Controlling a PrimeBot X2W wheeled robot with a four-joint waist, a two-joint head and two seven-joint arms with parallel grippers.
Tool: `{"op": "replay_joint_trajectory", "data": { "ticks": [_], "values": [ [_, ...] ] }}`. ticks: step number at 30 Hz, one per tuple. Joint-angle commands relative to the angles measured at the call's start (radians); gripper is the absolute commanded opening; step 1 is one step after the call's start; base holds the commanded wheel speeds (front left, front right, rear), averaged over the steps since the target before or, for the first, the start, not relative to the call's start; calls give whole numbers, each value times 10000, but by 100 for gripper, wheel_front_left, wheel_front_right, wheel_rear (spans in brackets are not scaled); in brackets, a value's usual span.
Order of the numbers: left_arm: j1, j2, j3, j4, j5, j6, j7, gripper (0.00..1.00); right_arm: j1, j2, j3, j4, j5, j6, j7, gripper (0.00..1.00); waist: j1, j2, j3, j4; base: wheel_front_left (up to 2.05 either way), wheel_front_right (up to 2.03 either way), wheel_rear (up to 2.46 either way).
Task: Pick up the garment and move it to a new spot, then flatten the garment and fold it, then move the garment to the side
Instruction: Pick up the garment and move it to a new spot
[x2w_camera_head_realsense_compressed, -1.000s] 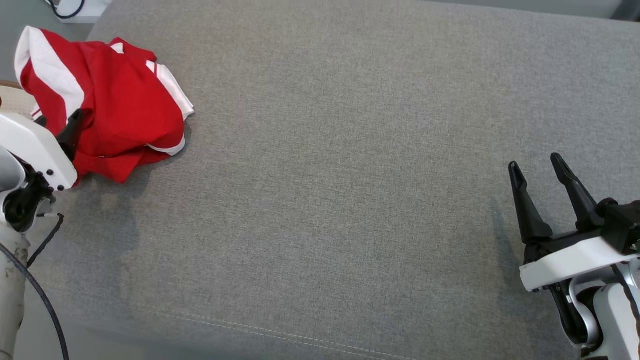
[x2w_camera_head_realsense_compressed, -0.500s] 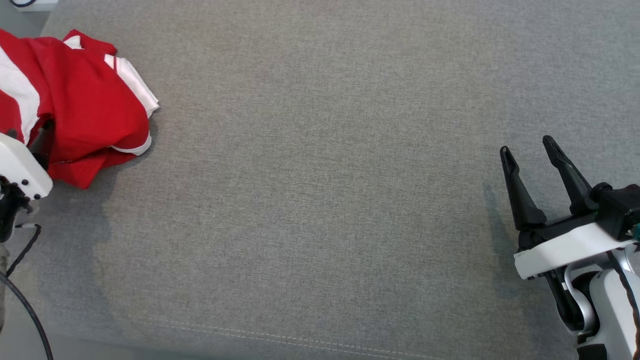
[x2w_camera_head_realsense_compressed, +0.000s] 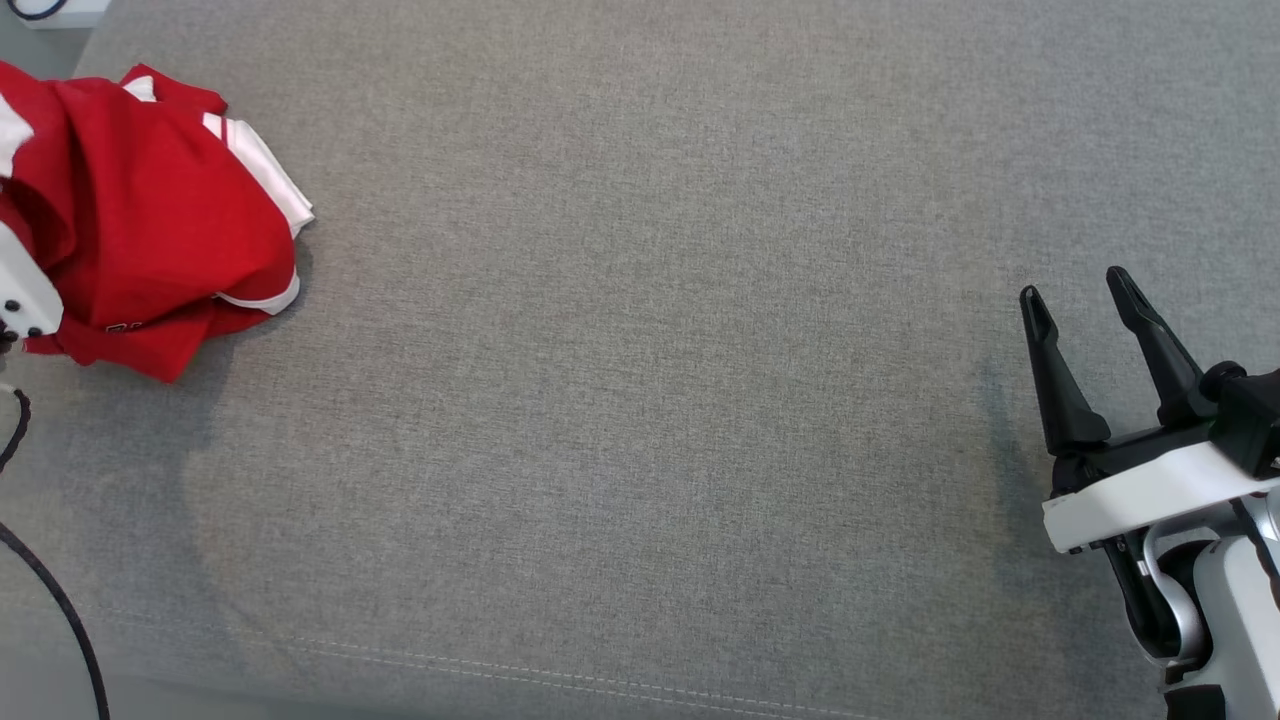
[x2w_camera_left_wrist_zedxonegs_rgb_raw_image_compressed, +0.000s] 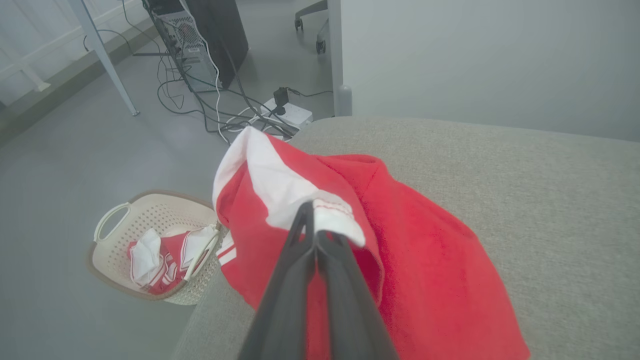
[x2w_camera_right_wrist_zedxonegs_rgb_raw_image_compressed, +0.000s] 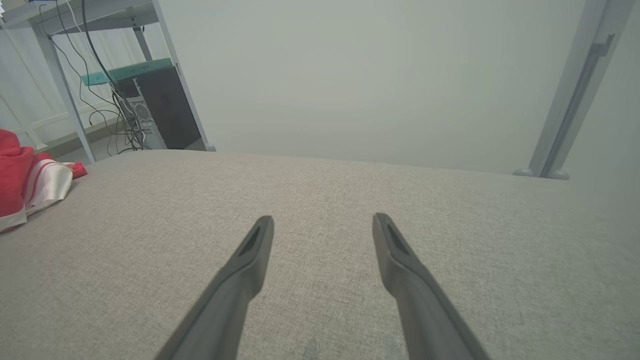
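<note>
- Our left hand (x2w_camera_left_wrist_zedxonegs_rgb_raw_image_compressed: 314, 220) has just closed. A moment ago its fingers stood spread against the red cloth; now they are pressed together, pinching a white fold of the garment (x2w_camera_left_wrist_zedxonegs_rgb_raw_image_compressed: 425, 260).
- In the head view the dark finger that showed against the red a second ago is now out of view past the left edge. We see just the hand's white housing at the picture's left edge.
- The garment (x2w_camera_head_realsense_compressed: 150, 220) is still bunched in the far left corner of the grey padded surface (x2w_camera_head_realsense_compressed: 640, 400), and the left wrist view shows part of it draped over the left edge.
- Its spot in the head view has shifted, but we put most of that down to our head camera moving. The heap itself looks more gathered toward the pinch.
- Our right hand (x2w_camera_head_realsense_compressed: 1075, 285) has not changed. Its fingers are spread and empty, it hovers near the right edge, and it is well apart from the garment.
- For the task, we judge the grasp made and the first step begun. The lift and carry to a new spot are not yet done, and flattening, folding and moving aside all remain.
- The pinch holds only one fold near the edge, so the rest may drag or slip toward the basket (x2w_camera_left_wrist_zedxonegs_rgb_raw_image_compressed: 150, 245) on the floor below.
</note>
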Motion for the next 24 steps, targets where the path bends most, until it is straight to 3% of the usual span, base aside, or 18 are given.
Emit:
{"op": "replay_joint_trajectory", "data": {
  "ticks": [1,7,13,19,24],
  "values": [
    [-405,639,124,-395,265,112,-151,0,123,-24,159,-289,23,71,17,100,0,0,-139,91,0,0,0],
    [-315,481,-451,-2148,806,231,-483,0,217,128,12,-228,47,71,-89,100,0,0,-567,183,0,0,0],
    [495,-426,-938,-5022,762,689,-64,0,316,246,-299,-276,16,71,-154,100,0,0,-828,125,0,0,0],
    [1518,-1395,-1723,-7434,743,1135,472,0,339,522,-222,-369,-42,71,-179,100,0,0,-1060,-563,0,0,0],
    [1982,-2161,-2606,-8154,780,1188,910,0,392,663,-305,-400,-44,71,-250,100,0,0,-1079,-1401,0,0,0]
  ]
}}
